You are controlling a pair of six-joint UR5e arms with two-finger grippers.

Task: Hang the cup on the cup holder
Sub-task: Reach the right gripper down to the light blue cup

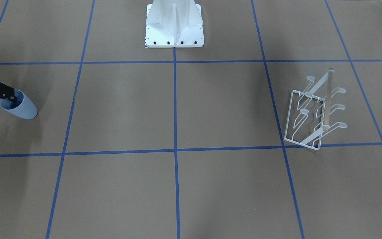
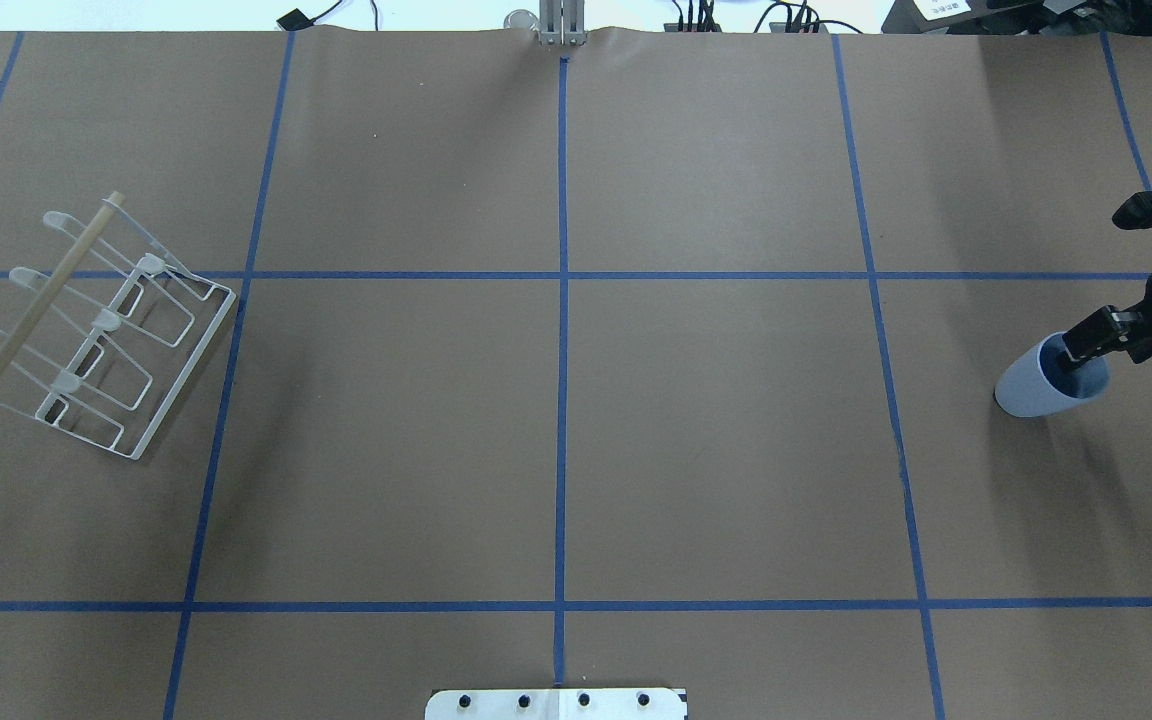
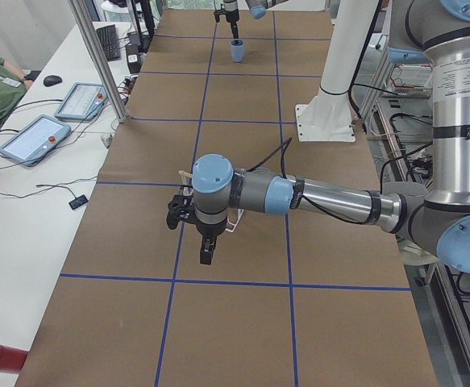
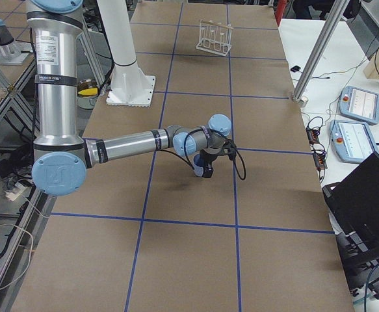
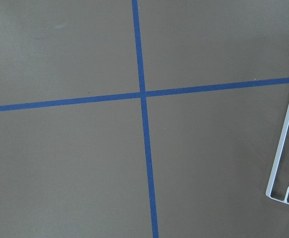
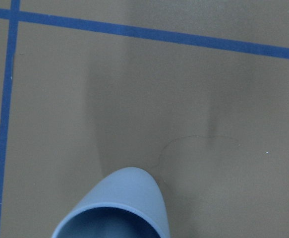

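The pale blue cup (image 1: 23, 108) stands on the brown table at my right end; it also shows in the overhead view (image 2: 1031, 385) and far off in the exterior left view (image 3: 239, 51). My right gripper (image 2: 1111, 345) hangs over its rim with one finger inside the cup and the other outside, jaws apart. The right wrist view shows the cup's rim (image 6: 129, 193) and side. The white wire cup holder (image 1: 326, 103) with its wooden rod stands at the opposite end (image 2: 41, 295). My left gripper (image 3: 194, 234) hovers near it; it is open.
The white robot base (image 1: 174, 26) sits at the table's middle edge. Blue tape lines (image 2: 561, 275) divide the brown table into squares. A corner of the holder's frame (image 5: 283, 148) shows in the left wrist view. Tablets (image 3: 37, 137) lie on the side bench.
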